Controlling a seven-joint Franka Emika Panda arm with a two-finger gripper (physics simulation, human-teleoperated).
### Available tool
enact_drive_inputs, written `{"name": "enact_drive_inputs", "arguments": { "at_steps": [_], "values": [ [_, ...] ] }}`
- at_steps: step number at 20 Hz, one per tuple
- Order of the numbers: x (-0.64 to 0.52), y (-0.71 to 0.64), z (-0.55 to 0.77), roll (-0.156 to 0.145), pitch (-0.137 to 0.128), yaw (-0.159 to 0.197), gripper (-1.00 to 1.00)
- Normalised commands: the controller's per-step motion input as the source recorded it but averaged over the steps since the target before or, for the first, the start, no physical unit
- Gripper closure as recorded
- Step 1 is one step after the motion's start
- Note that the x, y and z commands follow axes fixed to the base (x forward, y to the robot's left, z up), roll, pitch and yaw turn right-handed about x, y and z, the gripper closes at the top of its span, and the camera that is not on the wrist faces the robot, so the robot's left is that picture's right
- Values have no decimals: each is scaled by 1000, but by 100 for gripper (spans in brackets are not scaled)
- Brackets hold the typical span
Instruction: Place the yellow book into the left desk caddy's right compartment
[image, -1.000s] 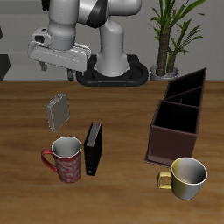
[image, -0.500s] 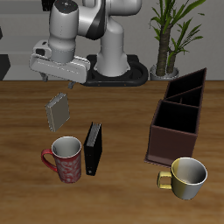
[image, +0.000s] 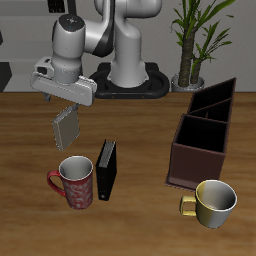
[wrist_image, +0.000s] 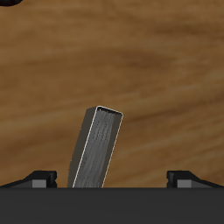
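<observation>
Yellow-book placement centres on the table (image: 140, 115), a wooden surface that carries everything else. Largest on it is the left desk caddy (image: 200, 140), a dark maroon-brown open-top box with inner dividers, standing well apart from the book. Nearer the table's front edge are a black upright book (image: 106, 168), a red patterned mug (image: 75, 181) just beside it, and a cream mug (image: 212, 203) close to the caddy's front wall. The yellow book (image: 66, 126) stands tilted on the wood, farther back than the red mug, its greyish cover showing; in the wrist view it appears edge-on, a leaning slab (wrist_image: 96, 149). The gripper (image: 64, 99) hangs directly above the book's upper edge, its fingers (wrist_image: 41, 179) spread wide, one on each side with clear wood between them and the book, though the exterior view is too small to say whether anything touches.
</observation>
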Motion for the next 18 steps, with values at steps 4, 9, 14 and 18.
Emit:
{"name": "enact_drive_inputs", "arguments": {
  "at_steps": [4,9,14,18],
  "values": [
    [32,-67,-235,-13,32,-30,-100],
    [-8,30,-352,19,40,-28,-100],
    [5,-49,-314,6,29,-46,-100],
    [63,-151,-545,25,68,-101,100]
  ]
}}
